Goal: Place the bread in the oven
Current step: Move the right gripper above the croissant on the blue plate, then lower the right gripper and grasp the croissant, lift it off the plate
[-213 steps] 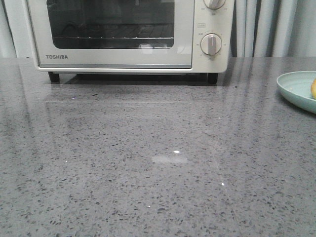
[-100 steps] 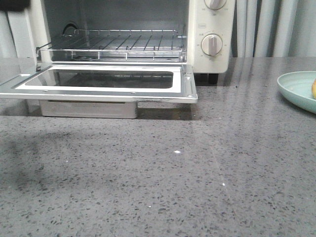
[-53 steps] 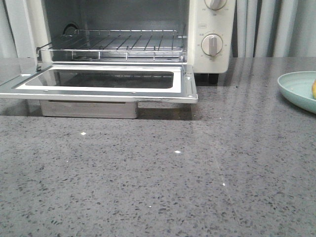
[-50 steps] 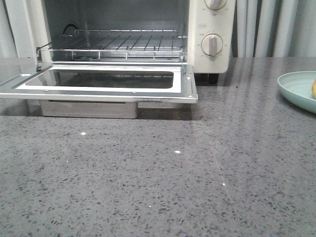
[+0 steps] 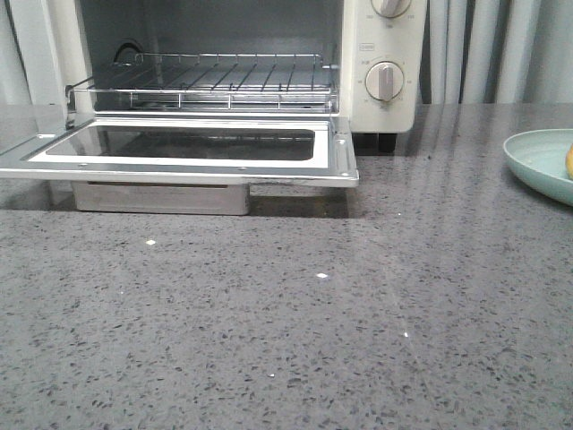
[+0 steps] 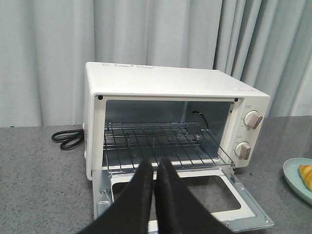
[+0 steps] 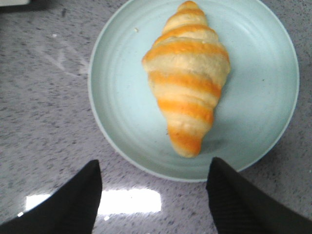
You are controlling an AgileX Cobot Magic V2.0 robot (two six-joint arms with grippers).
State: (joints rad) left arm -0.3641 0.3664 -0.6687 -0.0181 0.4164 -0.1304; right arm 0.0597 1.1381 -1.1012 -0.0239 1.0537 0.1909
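Right fingers (image 7: 153, 195) spread above bread (image 7: 187, 78); left fingers (image 6: 152, 187) together.

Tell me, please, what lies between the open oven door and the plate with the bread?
Only bare grey countertop. The front view shows nothing standing between the oven door and the plate; the bread lies on that plate.

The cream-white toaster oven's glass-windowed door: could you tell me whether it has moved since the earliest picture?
Yes. The door was shut upright against the oven; now it lies folded down toward the grey countertop.
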